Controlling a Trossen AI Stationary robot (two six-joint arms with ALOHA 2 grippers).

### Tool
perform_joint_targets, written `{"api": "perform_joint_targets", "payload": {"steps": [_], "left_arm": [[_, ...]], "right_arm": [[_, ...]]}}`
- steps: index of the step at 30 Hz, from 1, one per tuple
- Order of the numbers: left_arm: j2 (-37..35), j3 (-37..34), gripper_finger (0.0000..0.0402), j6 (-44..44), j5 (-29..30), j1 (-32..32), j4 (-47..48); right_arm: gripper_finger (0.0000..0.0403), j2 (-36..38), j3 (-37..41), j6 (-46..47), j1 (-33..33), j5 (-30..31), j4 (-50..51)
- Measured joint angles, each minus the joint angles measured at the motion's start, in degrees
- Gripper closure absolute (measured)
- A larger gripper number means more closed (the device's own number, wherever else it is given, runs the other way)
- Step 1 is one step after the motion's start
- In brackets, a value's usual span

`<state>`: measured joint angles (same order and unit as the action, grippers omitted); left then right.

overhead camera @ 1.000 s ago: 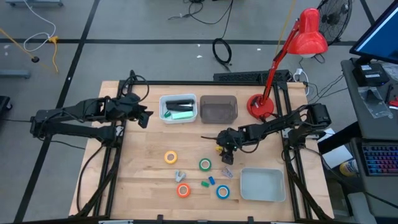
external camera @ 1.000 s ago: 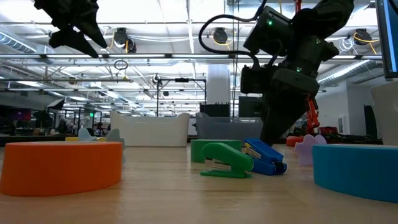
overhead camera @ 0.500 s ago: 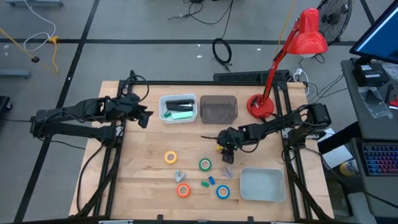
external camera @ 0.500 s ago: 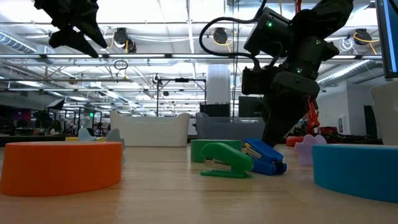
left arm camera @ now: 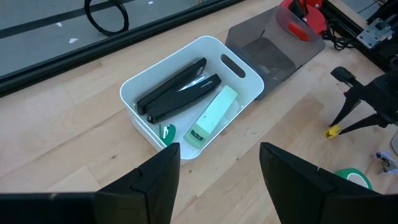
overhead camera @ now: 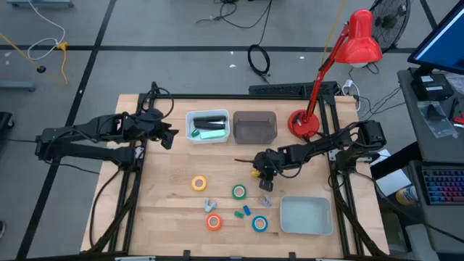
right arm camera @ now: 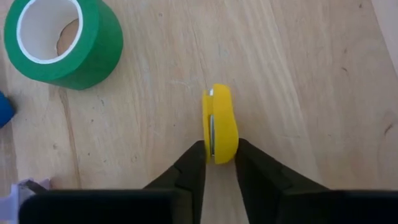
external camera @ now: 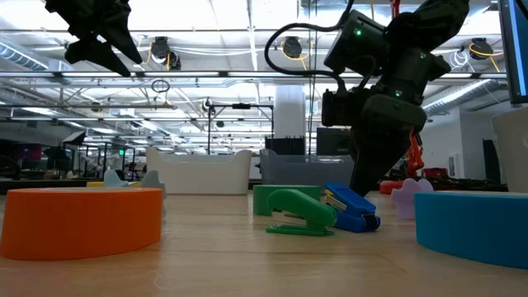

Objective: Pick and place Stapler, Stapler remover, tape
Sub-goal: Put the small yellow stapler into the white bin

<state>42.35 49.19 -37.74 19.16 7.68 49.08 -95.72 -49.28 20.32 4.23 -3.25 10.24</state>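
Note:
My right gripper (overhead camera: 259, 172) is shut on a small yellow stapler low over the table's middle, beside the green tape roll (overhead camera: 239, 191). The yellow (overhead camera: 199, 183), orange (overhead camera: 213, 222) and blue (overhead camera: 260, 223) tape rolls lie flat on the table. My left gripper (overhead camera: 171, 138) is open and empty, raised left of the white bin (overhead camera: 190, 119), which holds black staplers (left arm camera: 177, 89) and a pale green stapler (left arm camera: 211, 116). My right gripper pinches the yellow stapler's two sides (right arm camera: 219, 138) between its two fingers (right arm camera: 194, 163), at the end nearer the gripper. The fingers lie along the stapler, which stands on edge. I cannot tell whether it touches the table.
A dark bin (overhead camera: 254, 127) stands next to the white bin, and a red lamp (overhead camera: 306, 123) at the far right. A white tray (overhead camera: 305, 214) sits near right. Small green (overhead camera: 238, 214), blue (overhead camera: 247, 209), grey (overhead camera: 210, 205) and lilac (overhead camera: 264, 201) pieces lie among the rolls.

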Motion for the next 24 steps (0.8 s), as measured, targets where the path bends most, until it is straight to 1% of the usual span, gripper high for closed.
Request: {"api": "perform_joint_targets", "payload": {"steps": [6,11,14,17,21,24], "left_arm": [[0.0,0.0,0.0178,0.3,0.0,0.0,0.0],[0.0,0.0,0.0179,4.0,0.0,0.0,-0.3],[0.0,0.0,0.0179,6.3,-0.2,0.0,-2.6],[0.0,0.0,0.0178,10.0,-2.8,0.0,-6.6],[0.3,0.0,0.0178,13.5,-6.8,0.0,-10.8],[0.7,0.1,0.0178,13.7,-7.2,0.0,-10.8]], "right_arm": [[0.0352,0.1,0.0,0.9,0.0,0.0,-0.2],[0.0359,1.0,0.1,1.5,0.0,0.0,0.3],[0.0375,2.9,0.1,1.6,0.0,-0.1,0.0],[0.0399,5.9,0.1,1.5,0.0,-1.0,-0.4],[0.0402,9.4,0.0,2.2,-0.5,-1.5,-2.0],[0.0402,10.7,-0.1,2.7,-1.0,0.0,-2.5]]}}
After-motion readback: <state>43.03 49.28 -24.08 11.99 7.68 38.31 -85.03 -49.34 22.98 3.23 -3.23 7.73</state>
